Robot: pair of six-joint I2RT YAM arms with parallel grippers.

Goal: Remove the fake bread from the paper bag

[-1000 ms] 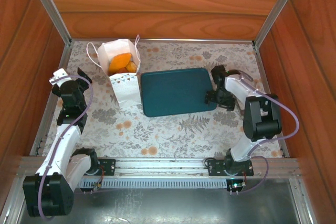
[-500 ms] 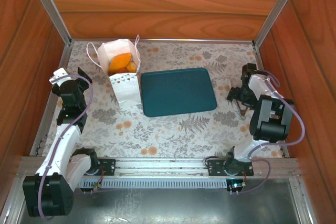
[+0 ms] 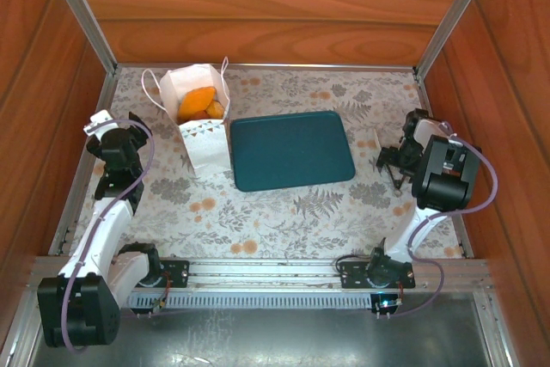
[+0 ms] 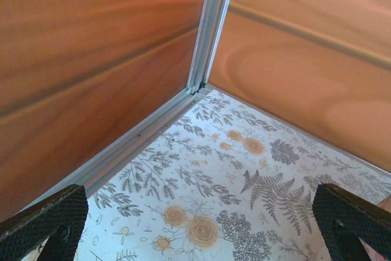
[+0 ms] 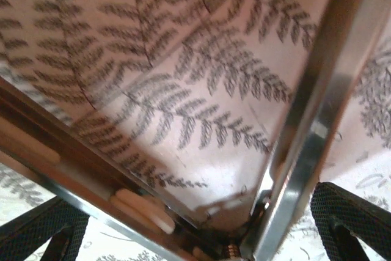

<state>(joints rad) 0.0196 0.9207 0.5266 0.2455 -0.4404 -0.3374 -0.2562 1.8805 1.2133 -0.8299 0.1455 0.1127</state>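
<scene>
Since a second ago the right gripper point(image 3: 391, 163) has drawn away from the right edge of the teal tray point(image 3: 292, 150) and now sits at the right side of the overhead view, well clear of the tray and near the wooden wall point(image 3: 507, 83), fingers spread and holding nothing. In that same view the left gripper point(image 3: 119, 133) stays at the left side with only a slight shift, fingers also spread and empty. The paper bag point(image 3: 208, 148) stands upright in the upper left, just beside the tray's left edge, its mouth open, and the fake bread point(image 3: 198, 102) lies inside it as glossy orange pieces. All of this rests on the floral cloth point(image 3: 284, 212). From the left wrist, the left gripper point(image 4: 195, 221) shows its two dark fingertips point(image 4: 46, 218) at the bottom corners, far apart, over patterned cloth where two wood panels meet at a metal post point(image 4: 211, 29). From the right wrist, the right gripper point(image 5: 195, 230) likewise has its tips at the bottom corners, wide apart, before a tilted, blurred stretch of fern-printed cloth with a pair of open metal tongs lying on it.
</scene>
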